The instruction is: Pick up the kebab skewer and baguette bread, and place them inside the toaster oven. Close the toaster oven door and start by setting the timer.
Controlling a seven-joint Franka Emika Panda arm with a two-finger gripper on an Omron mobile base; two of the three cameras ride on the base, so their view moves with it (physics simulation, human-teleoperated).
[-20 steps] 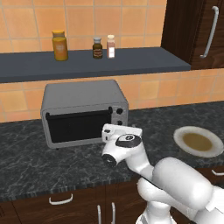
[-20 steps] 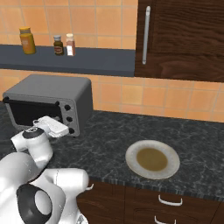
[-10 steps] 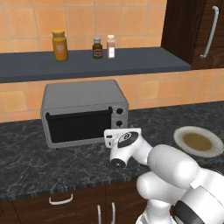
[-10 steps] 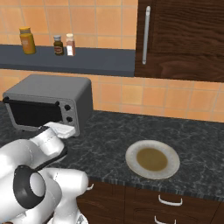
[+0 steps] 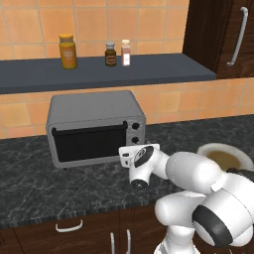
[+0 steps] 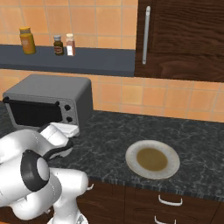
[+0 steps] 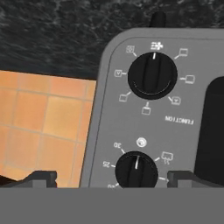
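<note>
1. Nearest to me, the gripper (image 7: pixel 111 177) stands with its jaws wide apart and nothing between them; in the hand view its two dark tips sit either side of the timer knob (image 7: pixel 136 169), which looks upside down there because the hand is rolled over.
2. Just beyond it is the toaster oven (image 5: pixel 95 126), a grey box on the dark stone counter (image 5: pixel 34 183), with its knobs down the right side of the front.
3. The toaster oven door (image 5: pixel 88 141) appears shut, upright against the body, its dark glass showing nothing I can make out inside.
4. The function knob (image 7: pixel 152 75) sits on the same panel, next to the timer knob; I would leave that one alone.
5. Off to the right on the counter lies a plate (image 6: pixel 152 159) with only a brownish centre; I cannot see the kebab skewer or the baguette bread on it, so I judge they are already in the oven.
6. Judging from that, the step in hand is the last one: setting the timer.
7. The next move calls for easing forward until the tips straddle the timer knob, closing on it, then rolling the wrist to turn it.
8. Farthest back, a shelf (image 5: pixel 149 67) carries three jars (image 5: pixel 68 51) against the tiled wall.
</note>
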